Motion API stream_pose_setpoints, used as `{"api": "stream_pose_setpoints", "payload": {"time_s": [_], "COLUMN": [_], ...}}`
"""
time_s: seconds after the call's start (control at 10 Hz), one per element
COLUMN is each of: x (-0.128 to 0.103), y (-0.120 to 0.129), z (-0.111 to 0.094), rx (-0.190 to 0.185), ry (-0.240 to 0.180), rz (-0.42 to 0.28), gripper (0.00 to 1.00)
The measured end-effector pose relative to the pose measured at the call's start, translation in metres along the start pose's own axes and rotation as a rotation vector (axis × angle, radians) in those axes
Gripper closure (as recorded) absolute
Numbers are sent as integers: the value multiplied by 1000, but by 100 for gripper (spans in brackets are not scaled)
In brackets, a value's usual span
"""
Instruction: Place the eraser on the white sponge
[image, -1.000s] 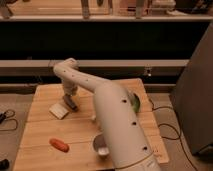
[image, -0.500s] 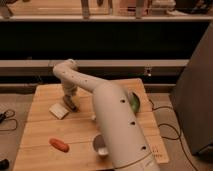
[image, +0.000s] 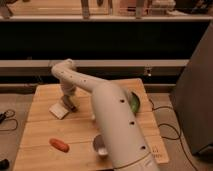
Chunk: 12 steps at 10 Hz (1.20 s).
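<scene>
Light wood plank tabletop (image: 45, 132) on a grey floor (image: 15, 107), black cables trailing on the floor at left (image: 6, 120) and right (image: 167, 127). Behind it a long dark counter front (image: 125, 42) with pale horizontal ledges; dark grey cabinet (image: 197, 95) at right. End effector (image: 70, 106) low over the tabletop's left part; lighting dim and warm.

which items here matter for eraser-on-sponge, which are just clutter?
Job items:
white sponge, near the table's left side
gripper, low at the sponge's right edge
eraser: not clearly visible

Clutter:
orange-red oblong thing
green object, mostly behind the arm
white cup
</scene>
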Motion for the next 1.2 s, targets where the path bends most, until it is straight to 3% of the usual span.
{"api": "stream_pose_setpoints", "payload": {"time_s": [0.3,0.4,0.7,1.0,1.1,1.2], "x": [1,-5,-12,-20,-26,-36], "y": [1,-2,-1,-3,-3,-3], "z": [2,-5,-13,-17,-19,-22], "rx": [1,8,7,8,9,8], "ry": [8,8,13,23,28,30], "rz": [0,1,4,-18,-21,-27], "gripper": [36,40,71,93,94,87]}}
